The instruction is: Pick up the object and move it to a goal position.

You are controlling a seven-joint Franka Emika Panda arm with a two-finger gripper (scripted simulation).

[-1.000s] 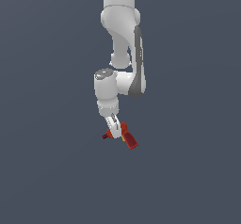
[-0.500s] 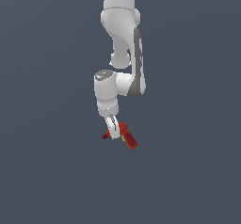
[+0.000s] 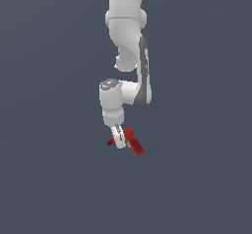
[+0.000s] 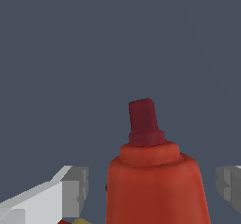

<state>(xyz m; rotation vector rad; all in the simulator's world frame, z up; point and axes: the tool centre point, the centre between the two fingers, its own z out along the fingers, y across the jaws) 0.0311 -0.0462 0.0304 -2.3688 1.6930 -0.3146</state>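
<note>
The object, a small red drill (image 3: 134, 144) with a dark red nose (image 4: 143, 119), lies on the grey floor right under the arm's wrist. In the wrist view its red body (image 4: 157, 190) fills the space between my two fingers. My gripper (image 3: 118, 140) straddles it and is open. The one grey fingertip (image 4: 75, 190) stands a small gap off the body, and the other fingertip (image 4: 230, 185) sits close to it on the opposite side. A yellow patch (image 3: 128, 143) shows on the drill by the finger. The handle points toward the exterior view's right.
Plain dark grey floor (image 3: 59, 179) surrounds the drill on every side. The white arm (image 3: 125, 41) rises straight above it to the frame's top edge. No other objects show.
The wrist has sunk slightly lower over the drill. The drill itself has stayed in place.
</note>
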